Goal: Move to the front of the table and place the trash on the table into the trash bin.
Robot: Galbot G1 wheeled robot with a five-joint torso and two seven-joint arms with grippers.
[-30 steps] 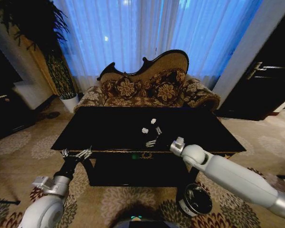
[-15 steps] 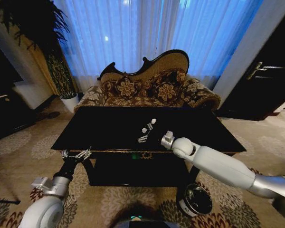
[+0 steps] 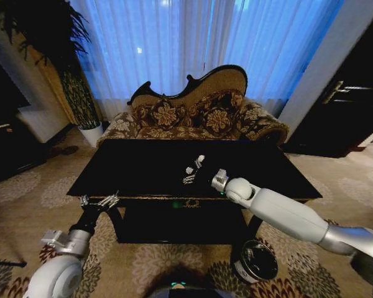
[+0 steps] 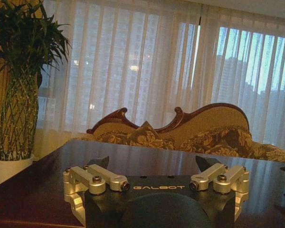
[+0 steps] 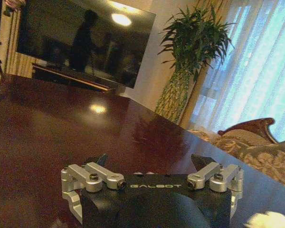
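Right now the trash (image 3: 193,169), a few crumpled white paper bits and some small pieces too tiny to tell apart, lies near the middle of the table (image 3: 130,171), a glossy black rectangle with a gold edge. The right gripper (image 3: 189,179) hovers low over the tabletop just beside the scraps, jaws spread wide and holding nothing. The left gripper (image 3: 101,200) hangs at the table's front edge, off toward its left corner, also wide open and empty. Paper like this should be feather-light and soft, so it will likely squash under a pinch; closing across the bulkiest part of a wad looks safest, since the polished top may let it skate away. The trash bin (image 3: 255,261), a small black cylinder with a shiny rim, stands on the patterned carpet (image 3: 336,186) below the table's front right.
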